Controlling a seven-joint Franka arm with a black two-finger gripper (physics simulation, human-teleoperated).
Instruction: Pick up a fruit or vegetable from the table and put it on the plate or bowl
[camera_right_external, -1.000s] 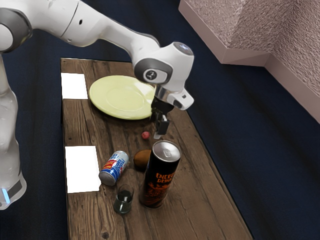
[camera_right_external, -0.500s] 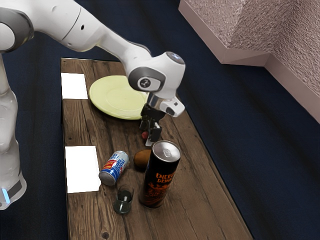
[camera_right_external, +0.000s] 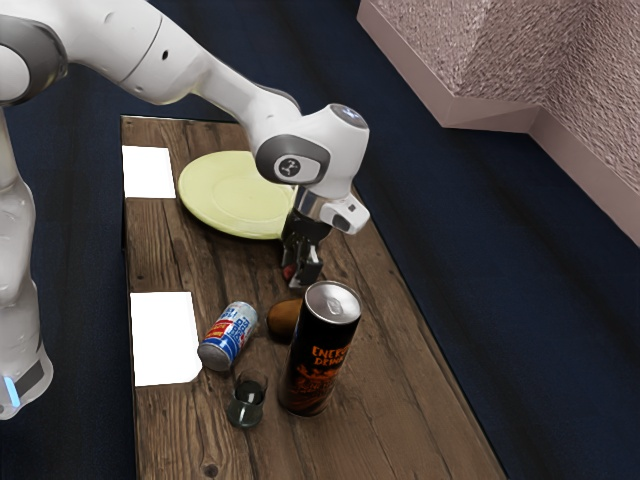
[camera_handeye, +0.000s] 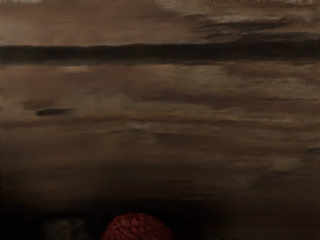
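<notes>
A small red berry (camera_right_external: 288, 272) lies on the wooden table (camera_right_external: 400, 410), a little in front of the pale yellow-green plate (camera_right_external: 235, 190). My black gripper (camera_right_external: 300, 271) is down at table height right at the berry, its fingers standing open on either side of it and hiding most of it. In the wrist view the berry (camera_handeye: 137, 228) sits just under my hand over the dark wood. A brown kiwi-like fruit (camera_right_external: 284, 317) rests nearer the front, beside the tall can.
A tall black energy drink can (camera_right_external: 320, 350) stands close in front of my hand. A soda can (camera_right_external: 228, 335) lies on its side beside a small dark glass (camera_right_external: 246, 400). Two white patches (camera_right_external: 148, 171) (camera_right_external: 165, 338) mark the table's left side.
My hand moved from beside the plate's edge toward the exterior view's left and down onto the berry. In the last half second it barely shifted.
</notes>
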